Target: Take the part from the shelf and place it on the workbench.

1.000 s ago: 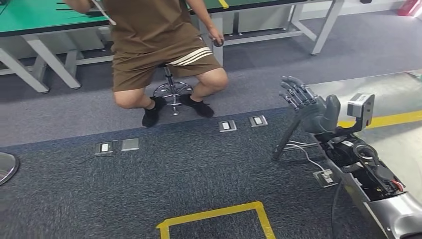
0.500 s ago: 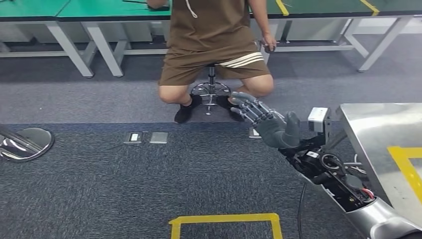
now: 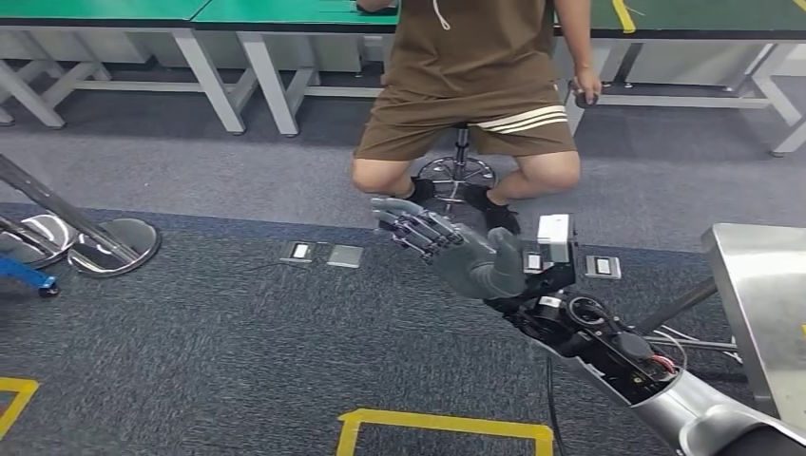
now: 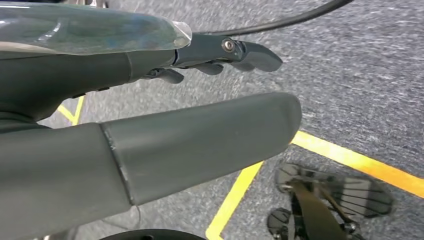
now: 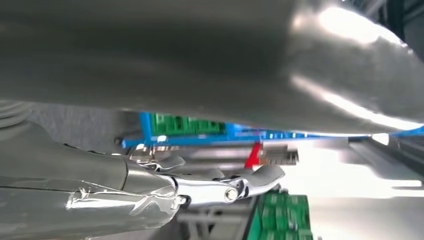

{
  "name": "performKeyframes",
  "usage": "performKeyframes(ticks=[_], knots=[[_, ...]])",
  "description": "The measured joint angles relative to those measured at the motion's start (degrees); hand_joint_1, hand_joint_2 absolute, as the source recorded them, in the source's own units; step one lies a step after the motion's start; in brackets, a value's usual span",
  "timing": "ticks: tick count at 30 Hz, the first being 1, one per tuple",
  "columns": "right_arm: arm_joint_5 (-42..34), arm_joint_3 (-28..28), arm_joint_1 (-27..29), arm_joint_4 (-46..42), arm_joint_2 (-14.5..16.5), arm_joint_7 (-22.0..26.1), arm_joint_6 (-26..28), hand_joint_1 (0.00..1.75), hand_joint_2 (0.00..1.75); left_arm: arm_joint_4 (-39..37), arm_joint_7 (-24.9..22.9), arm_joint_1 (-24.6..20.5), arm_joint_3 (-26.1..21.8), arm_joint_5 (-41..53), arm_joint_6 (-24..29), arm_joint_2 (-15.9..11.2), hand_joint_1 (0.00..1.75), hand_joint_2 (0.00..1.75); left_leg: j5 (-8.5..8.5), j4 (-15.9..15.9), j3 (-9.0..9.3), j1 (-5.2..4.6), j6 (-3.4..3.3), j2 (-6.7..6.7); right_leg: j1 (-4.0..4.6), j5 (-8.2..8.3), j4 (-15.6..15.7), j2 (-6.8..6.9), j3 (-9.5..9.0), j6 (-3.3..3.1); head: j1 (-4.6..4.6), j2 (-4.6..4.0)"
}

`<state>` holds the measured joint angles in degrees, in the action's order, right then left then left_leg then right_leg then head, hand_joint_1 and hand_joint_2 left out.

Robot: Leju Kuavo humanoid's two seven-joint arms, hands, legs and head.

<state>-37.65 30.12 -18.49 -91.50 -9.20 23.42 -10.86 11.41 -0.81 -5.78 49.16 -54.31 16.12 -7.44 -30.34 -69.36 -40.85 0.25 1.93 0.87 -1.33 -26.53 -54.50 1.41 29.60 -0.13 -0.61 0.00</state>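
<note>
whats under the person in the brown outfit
Under the person the head view shows a stool: a thin post down to a chrome ring base on the grey carpet, between the black shoes. The seat itself is covered by the brown shorts.

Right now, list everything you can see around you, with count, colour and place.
workbenches: several, green tops on grey legs, far side
person: one, brown clothes, seated on a stool at the benches
stool: one, chrome base, under the person
floor boxes: a few, grey, set in the carpet
tape marks: yellow, on the carpet, near side
metal table: one, silver, far right
round stand bases: two, shiny, left
right hand: grey, raised, fingers spread, holding nothing
left hand: dark grey, holding nothing
</note>
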Motion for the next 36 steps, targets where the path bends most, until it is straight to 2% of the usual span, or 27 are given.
performKeyframes(ticks=[1,2,3,5,7,8,10,12,14,15,16,17,18,19,20,21,23,25,26,27,29,30,31,32,33,34,36], knots=[[0.0,0.5,0.0,0.1,0.2,0.0,-0.1,0.00,0.00,0.0,-0.1,0.0,0.0,0.0,0.1,0.1,0.00,0.00,-0.12,-1.9,-1.19,0.17,0.17,-0.23,-0.01,-0.10,0.0,0.70,-0.04,-0.02,0.07,0.00],[0.0,1.0,-0.1,0.2,0.5,0.0,-0.2,0.00,0.00,0.0,-0.2,0.1,0.0,0.0,0.1,0.1,0.00,0.00,0.81,-1.5,-1.24,0.33,0.29,-0.42,-0.04,-0.23,0.0,1.37,-0.13,0.01,0.15,0.00],[0.0,1.5,-0.1,0.3,0.7,0.1,-0.3,0.00,0.00,0.0,-0.2,0.1,0.0,0.0,0.1,0.1,0.00,0.00,2.57,1.1,-0.06,0.44,0.34,-0.73,-0.09,-0.36,0.0,1.99,-0.27,0.11,0.20,0.00],[0.0,2.1,-0.2,0.4,1.1,0.1,-0.5,0.00,0.00,0.0,-0.2,0.1,0.0,0.0,0.2,0.2,0.00,0.00,6.12,9.3,4.01,0.32,0.22,-2.83,0.00,-0.75,0.0,3.08,-0.63,0.54,0.39,0.00],[0.0,2.6,-0.4,0.4,1.2,0.2,-0.7,0.00,0.00,0.0,-0.3,-0.1,0.0,0.0,0.3,0.2,0.00,0.00,7.32,14.0,6.38,-0.02,-0.50,-4.32,0.38,-1.21,0.0,3.94,-1.03,1.16,0.27,0.00],[0.0,2.8,-0.4,0.4,1.3,0.2,-0.7,0.00,0.00,0.0,-0.3,0.0,0.0,0.1,0.3,0.2,0.00,0.00,7.14,14.5,6.59,-0.24,-0.94,-4.23,0.54,-1.42,0.1,4.41,-1.26,1.48,0.13,0.00],[0.0,3.2,-0.5,0.4,1.4,0.1,-0.7,0.00,0.00,0.0,-0.4,0.1,0.0,0.1,0.4,0.2,0.00,0.00,7.07,14.6,6.73,-0.17,-1.78,-2.94,0.40,-1.91,0.1,4.99,-1.72,2.12,-0.22,0.00],[0.1,3.5,-0.5,0.4,1.5,0.1,-0.7,0.00,0.00,0.0,-0.5,0.1,0.1,0.2,0.4,0.3,0.00,0.00,7.07,14.9,7.13,0.07,-2.54,-1.83,0.14,-3.93,-2.8,3.01,-0.71,2.56,-0.47,0.00],[0.1,3.8,-0.3,0.4,1.5,0.0,-0.7,0.00,0.00,0.0,-0.5,0.0,0.1,0.3,0.4,0.4,0.00,0.00,6.96,14.9,7.38,0.07,-3.13,-0.66,0.16,-7.64,-10.6,0.12,2.95,2.63,-1.00,0.00],[0.1,3.9,-0.1,0.4,1.5,0.0,-0.7,0.00,0.00,0.0,-0.6,0.0,0.1,0.3,0.5,0.4,0.00,0.00,6.90,14.9,7.46,-0.02,-3.34,0.03,0.22,-9.09,-14.7,-0.56,5.08,2.58,-1.22,0.01],[0.1,4.0,0.0,0.4,1.5,-0.1,-0.7,0.00,0.00,0.0,-0.6,-0.1,0.2,0.3,0.5,0.4,0.00,0.00,6.83,14.9,7.58,-0.13,-3.43,0.83,0.29,-9.55,-17.3,-0.89,6.61,2.51,-1.32,0.01],[0.2,4.2,0.1,0.4,1.5,-0.1,-0.7,0.00,0.00,0.0,-0.7,-0.1,0.2,0.3,0.5,0.5,0.00,0.00,6.75,14.9,7.77,-0.25,-3.49,1.68,0.33,-8.78,-17.7,-1.09,7.15,2.35,-1.40,0.01],[0.2,4.3,0.2,0.4,1.5,-0.1,-0.7,0.00,0.00,0.0,-0.8,0.0,0.2,0.3,0.5,0.5,0.00,0.00,6.66,14.8,7.99,-0.35,-3.50,2.55,0.37,-6.88,-15.8,-1.36,6.61,2.08,-1.50,0.00],[0.2,4.4,0.2,0.4,1.5,-0.2,-0.7,0.00,0.00,0.0,-0.9,0.0,0.2,0.3,0.5,0.6,0.00,0.00,6.56,14.8,8.24,-0.41,-3.46,3.40,0.45,-4.28,-12.1,-2.04,5.27,1.72,-1.63,0.00],[0.2,4.5,0.2,0.4,1.5,-0.2,-0.7,0.00,0.00,0.0,-1.0,0.0,0.2,0.3,0.5,0.7,0.00,0.00,6.46,14.8,8.39,-0.46,-3.38,4.19,0.49,-2.06,-8.0,-3.43,3.75,1.28,-1.73,0.00],[0.3,4.6,0.2,0.4,1.5,-0.3,-0.7,0.00,0.00,0.0,-1.1,0.0,0.3,0.3,0.5,0.7,0.00,0.00,6.38,14.7,8.39,-0.50,-3.24,4.93,0.46,-0.58,-4.5,-4.75,2.38,0.98,-1.73,0.00],[0.4,4.9,0.2,0.5,1.5,-0.5,-0.7,0.00,0.00,0.0,-1.1,-0.1,0.4,0.3,0.5,0.8,0.00,0.00,6.44,14.6,7.95,-0.35,-2.76,6.18,0.51,-0.09,-1.2,-6.25,0.82,0.74,-1.72,0.00],[0.5,5.2,0.1,0.5,1.7,-0.7,-0.7,0.00,0.00,0.0,-1.3,0.1,0.5,0.4,0.5,0.7,0.00,0.00,6.62,14.6,7.53,-0.14,-2.09,7.06,0.43,-0.08,-0.4,-5.18,0.17,0.60,-1.72,0.00],[0.5,5.3,0.1,0.5,1.8,-0.8,-0.7,0.00,0.00,0.0,-1.3,0.2,0.6,0.5,0.5,0.7,0.00,0.00,6.32,14.2,7.28,-0.25,-1.72,6.34,0.28,0.07,0.0,-4.51,-0.04,0.43,-1.56,0.01],[0.6,5.4,0.2,0.5,1.8,-0.8,-0.7,0.00,0.00,0.0,-1.4,0.2,0.6,0.6,0.5,0.7,0.00,0.00,5.44,12.7,6.55,-0.34,-1.30,4.87,0.12,0.21,0.3,-3.72,-0.29,0.21,-1.23,0.01],[0.6,5.5,0.3,0.5,1.9,-0.8,-0.6,0.00,0.00,0.0,-1.5,0.1,0.7,0.8,0.5,0.7,0.00,0.00,2.22,6.3,3.23,-0.29,-0.49,1.28,0.09,0.23,0.7,-2.10,-0.58,-0.08,-0.53,0.00],[0.6,5.5,0.4,0.5,1.9,-0.8,-0.6,0.00,0.00,0.0,-1.5,0.0,0.8,0.9,0.5,0.7,0.00,0.00,0.64,2.2,0.97,-0.03,-0.13,0.35,0.12,0.14,0.7,-1.24,-0.59,-0.19,-0.27,0.00],[0.6,5.6,0.5,0.6,1.9,-0.8,-0.6,0.00,0.00,0.0,-1.5,0.0,0.9,0.9,0.5,0.7,0.00,0.00,-0.19,-0.9,-0.82,0.22,0.15,-0.07,0.10,0.03,0.7,-0.43,-0.62,-0.21,-0.16,0.00],[0.6,5.7,0.6,0.6,1.9,-0.8,-0.6,0.00,0.00,0.0,-1.6,0.0,1.0,1.0,0.5,0.7,0.00,0.00,0.02,-2.1,-1.67,0.47,0.41,-0.31,0.01,-0.11,0.7,0.35,-0.69,-0.16,-0.06,0.00],[0.6,5.8,0.7,0.6,1.9,-0.8,-0.6,0.00,0.00,0.0,-1.6,0.0,1.0,1.0,0.5,0.7,0.00,0.00,1.24,-1.0,-1.31,0.68,0.64,-0.59,-0.12,-0.27,0.7,1.05,-0.81,-0.05,0.02,0.01],[0.6,5.9,0.7,0.6,1.9,-0.8,-0.5,0.00,0.00,0.0,-1.6,0.1,1.0,1.0,0.5,0.7,0.00,0.00,3.21,2.2,0.27,0.85,0.80,-1.11,-0.24,-0.45,0.7,1.68,-1.02,0.15,0.11,0.01],[0.8,6.0,0.7,0.6,1.9,-0.9,-0.3,0.00,0.00,0.0,-1.6,0.0,1.1,1.0,0.5,0.7,0.00,0.00,6.61,10.4,4.46,0.81,0.77,-3.60,-0.18,-0.98,0.6,2.79,-1.50,0.79,0.50,0.01]])
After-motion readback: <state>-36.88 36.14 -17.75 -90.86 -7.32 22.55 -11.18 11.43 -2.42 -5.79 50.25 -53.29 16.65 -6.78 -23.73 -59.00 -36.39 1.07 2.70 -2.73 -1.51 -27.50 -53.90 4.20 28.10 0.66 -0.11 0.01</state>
